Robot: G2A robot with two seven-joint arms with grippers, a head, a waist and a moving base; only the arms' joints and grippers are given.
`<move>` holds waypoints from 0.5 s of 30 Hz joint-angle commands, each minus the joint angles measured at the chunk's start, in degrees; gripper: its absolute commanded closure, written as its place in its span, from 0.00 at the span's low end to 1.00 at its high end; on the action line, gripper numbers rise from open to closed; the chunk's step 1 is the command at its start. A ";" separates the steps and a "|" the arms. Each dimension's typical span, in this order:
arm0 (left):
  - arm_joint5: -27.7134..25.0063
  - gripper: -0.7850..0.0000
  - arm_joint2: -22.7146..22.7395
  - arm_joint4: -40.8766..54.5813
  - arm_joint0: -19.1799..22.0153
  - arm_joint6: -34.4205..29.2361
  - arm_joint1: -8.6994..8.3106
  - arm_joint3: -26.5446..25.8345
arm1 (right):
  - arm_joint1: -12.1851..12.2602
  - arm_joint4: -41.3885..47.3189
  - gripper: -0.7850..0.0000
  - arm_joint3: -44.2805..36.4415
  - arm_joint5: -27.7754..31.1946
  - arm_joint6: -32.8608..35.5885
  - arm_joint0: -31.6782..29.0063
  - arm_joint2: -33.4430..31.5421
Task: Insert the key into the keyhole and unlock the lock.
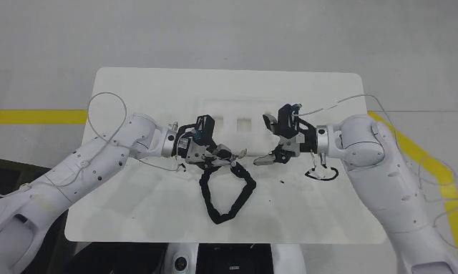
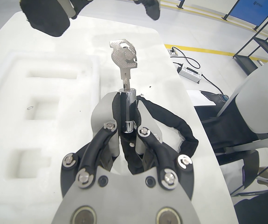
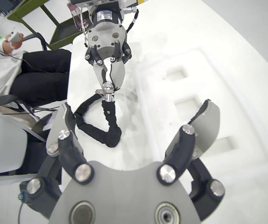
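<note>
In the top view, the left gripper (image 1: 217,154) is hovering at mid-table over the white foam table top (image 1: 143,88), and the right gripper (image 1: 269,158) is facing it from just beside; the black fabric-sleeved chain loop (image 1: 229,197) is trailing from between them toward the robot. In the left wrist view, the left fingers are pinching the chrome cylindrical lock barrel (image 2: 127,108) along its length, evidently to brace it against twisting. The silver flat-headed key (image 2: 124,57) is standing in line with the barrel, its blade entering the keyhole at the barrel's end and its head projecting free. Beyond the key head, the right gripper's black pads (image 2: 45,17) are hanging spread wide, touching nothing. In the right wrist view, the right fingers are framing the key head from a short way off, and the head is presenting its edge to the gap between them. Insertion is judged done. The turn is judged outstanding, since both chain ends are meeting at the barrel. The next move is calling for the right fingers to close squarely on the head's side edges.
</note>
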State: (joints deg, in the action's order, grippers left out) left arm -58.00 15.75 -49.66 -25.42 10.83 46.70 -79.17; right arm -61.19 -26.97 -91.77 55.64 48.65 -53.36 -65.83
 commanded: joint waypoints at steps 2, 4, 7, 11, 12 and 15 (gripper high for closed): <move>0.00 1.00 -1.11 -0.04 0.71 0.97 -0.03 0.23 | 0.10 -4.00 0.00 1.00 2.35 -2.36 1.00 0.97; 0.00 1.00 -1.78 0.10 1.10 1.90 -0.03 0.46 | 0.11 -6.23 0.00 0.88 2.36 -3.27 1.34 1.55; 0.00 1.00 -2.72 -0.08 1.66 3.00 0.01 0.78 | 0.19 -9.30 0.07 -0.04 2.36 -5.80 1.22 2.02; 0.00 1.00 -3.85 -0.31 2.33 4.15 0.18 1.24 | 0.34 -14.13 0.33 -2.77 2.36 -8.88 0.74 2.75; 0.00 1.00 -4.13 -0.32 2.46 4.46 0.22 1.31 | 0.37 -15.01 0.40 -3.18 2.36 -9.82 0.57 2.85; 0.00 1.00 -4.93 -0.45 2.91 5.18 0.36 1.73 | 0.43 -17.46 0.47 -4.06 2.36 -11.67 0.16 3.34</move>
State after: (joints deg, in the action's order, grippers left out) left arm -58.00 11.04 -50.06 -22.63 15.82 47.02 -77.56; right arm -60.77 -43.91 -95.70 58.00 37.35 -53.09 -62.64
